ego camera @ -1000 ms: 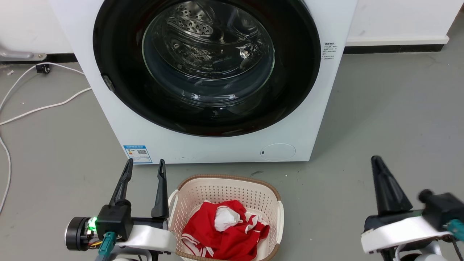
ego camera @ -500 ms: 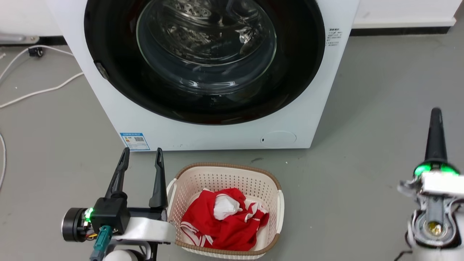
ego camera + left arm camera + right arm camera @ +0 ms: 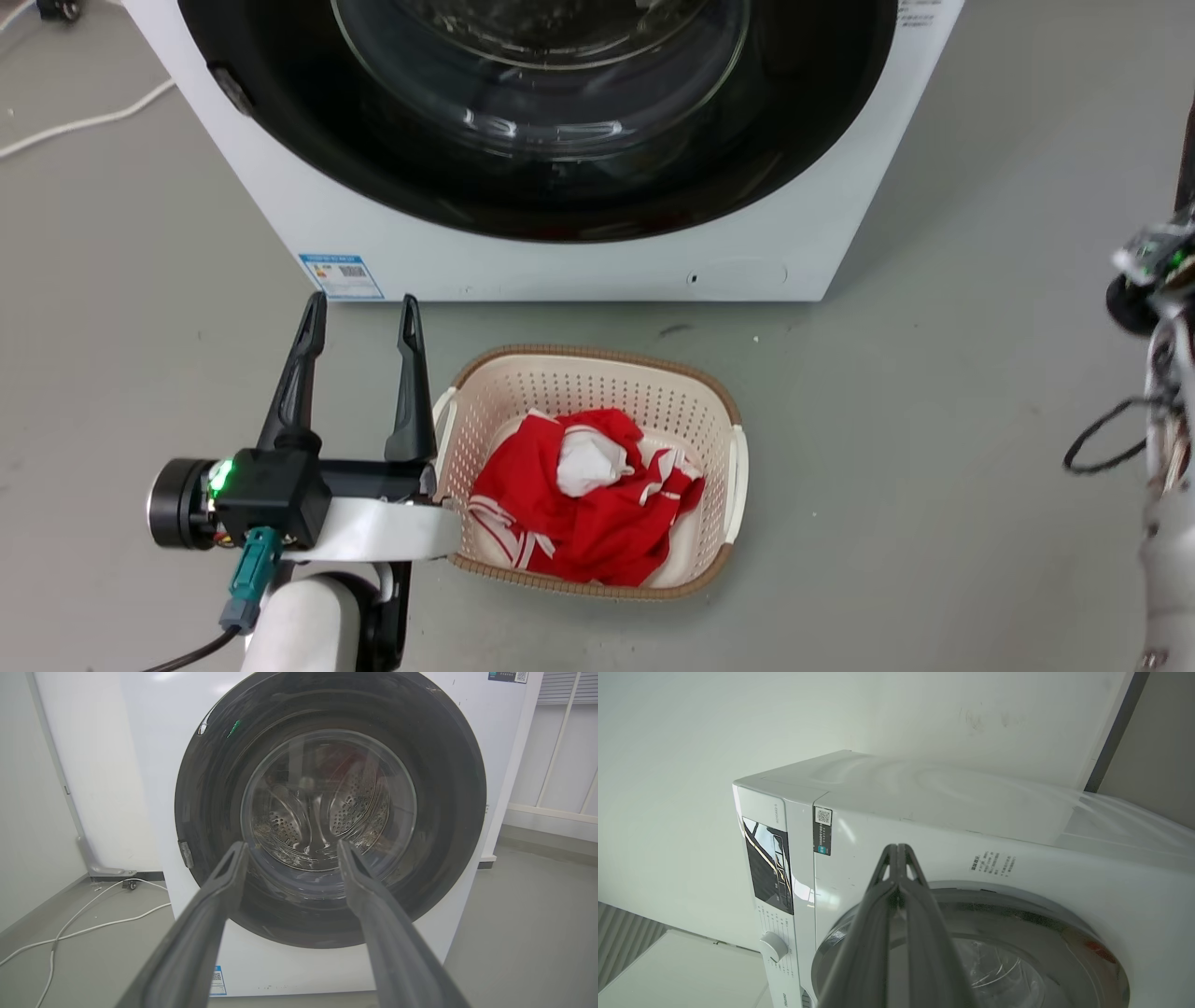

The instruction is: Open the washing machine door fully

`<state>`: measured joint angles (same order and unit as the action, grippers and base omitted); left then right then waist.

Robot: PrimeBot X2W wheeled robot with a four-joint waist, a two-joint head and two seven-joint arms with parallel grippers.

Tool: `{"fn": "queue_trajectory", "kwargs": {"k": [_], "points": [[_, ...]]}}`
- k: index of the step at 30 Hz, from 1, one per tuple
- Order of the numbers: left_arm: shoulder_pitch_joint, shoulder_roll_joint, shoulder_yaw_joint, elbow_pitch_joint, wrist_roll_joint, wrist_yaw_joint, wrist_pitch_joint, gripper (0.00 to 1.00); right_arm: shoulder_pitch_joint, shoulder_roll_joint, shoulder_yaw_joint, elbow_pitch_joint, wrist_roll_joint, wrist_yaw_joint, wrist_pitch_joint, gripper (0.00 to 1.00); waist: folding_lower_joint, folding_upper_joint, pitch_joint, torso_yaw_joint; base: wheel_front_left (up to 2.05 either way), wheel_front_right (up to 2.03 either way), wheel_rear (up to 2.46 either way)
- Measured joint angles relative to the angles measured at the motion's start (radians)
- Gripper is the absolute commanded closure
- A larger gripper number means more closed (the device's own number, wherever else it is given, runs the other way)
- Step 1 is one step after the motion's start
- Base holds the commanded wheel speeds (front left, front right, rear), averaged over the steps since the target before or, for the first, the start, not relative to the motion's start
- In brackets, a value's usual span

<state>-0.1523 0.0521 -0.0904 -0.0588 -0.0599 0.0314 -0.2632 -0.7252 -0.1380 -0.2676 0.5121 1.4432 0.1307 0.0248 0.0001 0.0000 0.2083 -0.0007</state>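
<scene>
Black-rimmed door [image 3: 448, 812] shut flush on washer [image 3: 289, 970], straight ahead of left tool [image 3: 292, 845], spread wide, empty; right tool [image 3: 896, 848], pinched closed on nothing, aims just above door rim, likely seeking its edge.

Head looks down, wrists look forward (all share the washing machine [image 3: 560, 269]).

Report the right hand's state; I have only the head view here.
Observer: The right wrist view shows the right hand shut, fingers pressed together, holding nothing.
Operator: Say where it points.
Observer: At the white front of the washing machine, just outside the rim of the washing machine door.
Operator: Check the whole door.
Observer: The left wrist view shows the full door shut, with the left hand open in front of its glass.
</scene>
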Motion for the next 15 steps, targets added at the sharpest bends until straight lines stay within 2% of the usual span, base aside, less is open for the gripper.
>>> {"fn": "queue_trajectory", "kwargs": {"k": [2, 4, 7, 15], "points": [[-0.024, -0.001, -0.005, -0.010, 0.000, 0.006, 0.000, 0.00, -0.121, -0.034, 0.016, 0.105, -0.006, 0.000, 0.054, 1.00, 0.0000, 0.0000, 0.034, 0.007, 0.00, 0.00, 0.00], [-0.031, -0.001, -0.006, -0.012, 0.000, 0.008, 0.000, 0.00, -0.162, -0.044, 0.026, 0.142, -0.013, 0.000, 0.072, 1.00, 0.0000, 0.0000, 0.045, 0.009, 0.00, 0.00, 0.00], [-0.057, -0.001, -0.017, -0.017, 0.000, 0.012, 0.000, 0.00, -0.300, -0.087, 0.069, 0.268, -0.059, 0.000, 0.150, 1.00, 0.0000, 0.0000, 0.087, 0.018, 0.00, 0.00, 0.00], [-0.100, -0.001, -0.033, -0.028, 0.003, 0.013, 0.000, 0.00, -0.478, -0.118, 0.149, 0.430, -0.143, 0.000, 0.275, 1.00, 0.0000, 0.0000, 0.151, 0.036, 0.00, 0.00, 0.00]]}}
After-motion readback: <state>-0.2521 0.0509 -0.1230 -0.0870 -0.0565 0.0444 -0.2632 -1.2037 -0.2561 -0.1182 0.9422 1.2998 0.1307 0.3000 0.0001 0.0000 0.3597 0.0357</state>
